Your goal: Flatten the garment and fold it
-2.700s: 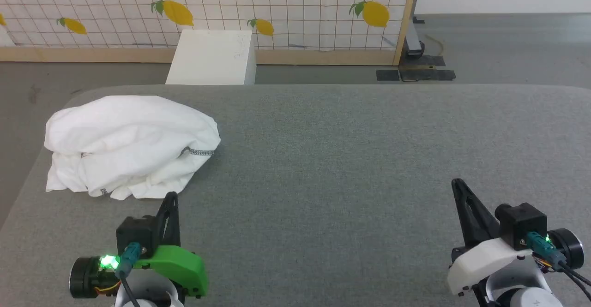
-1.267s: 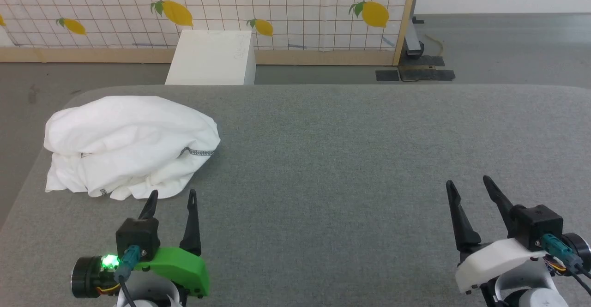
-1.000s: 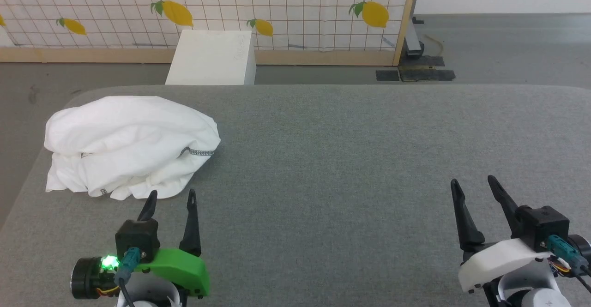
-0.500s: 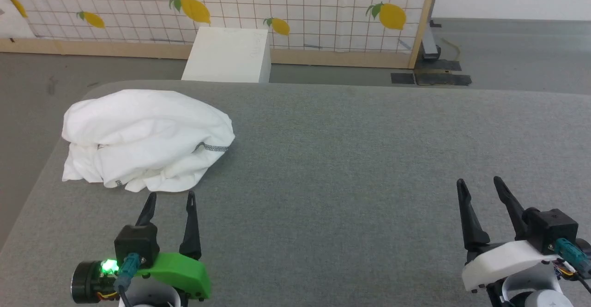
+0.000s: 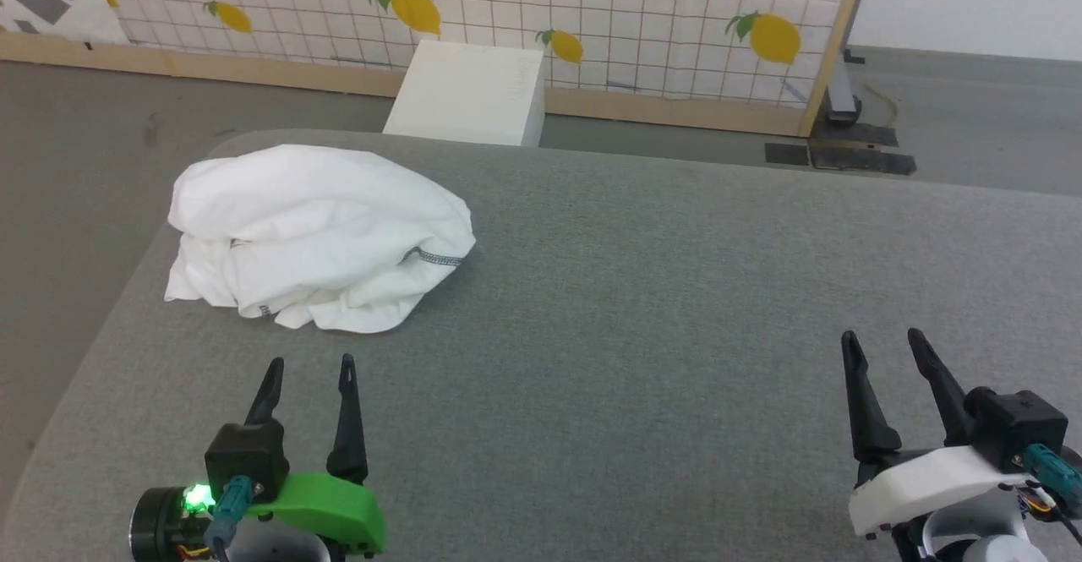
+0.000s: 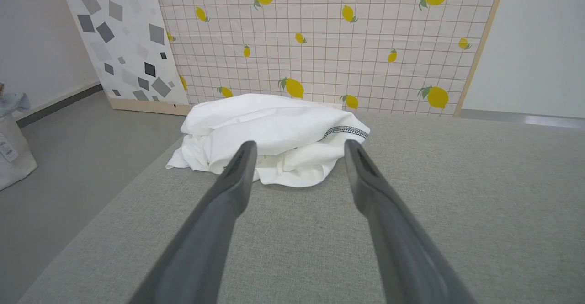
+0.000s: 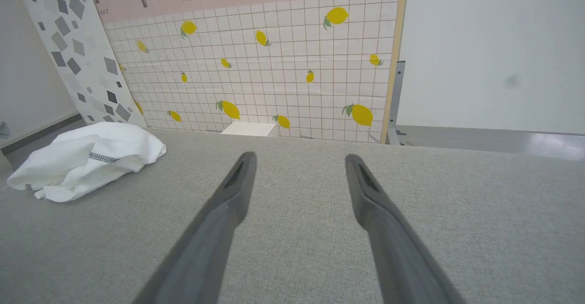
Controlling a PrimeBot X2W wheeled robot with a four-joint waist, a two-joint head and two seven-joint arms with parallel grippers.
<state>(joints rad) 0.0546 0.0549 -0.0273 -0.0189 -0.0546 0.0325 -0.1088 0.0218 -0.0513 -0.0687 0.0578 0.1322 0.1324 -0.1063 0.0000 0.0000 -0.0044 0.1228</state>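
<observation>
The garment (image 5: 317, 232) lies bunched in a white heap at the far left of the grey table (image 5: 642, 291), a strip of dark stitching showing at its right edge. It also appears in the left wrist view (image 6: 274, 135) and the right wrist view (image 7: 87, 157). My left gripper (image 5: 308, 365) hovers open just short of the heap's near edge, nothing between its fingers; its fingers frame the heap in the left wrist view (image 6: 299, 146). My right gripper (image 5: 879, 340) stands open and empty at the near right, far from the cloth, and looks across bare table in its own view (image 7: 299, 157).
A rigid white box (image 5: 469, 93) stands on the floor beyond the table's far edge. Behind it runs a tiled panel with lemons (image 5: 592, 4) on a wooden frame. The table's left edge (image 5: 101, 291) drops to grey floor close to the garment.
My whole body has turned left, so the table and background have shifted right in the head view. Earlier both grippers went from shut to open; over the last second they stay open and move with the turn.
</observation>
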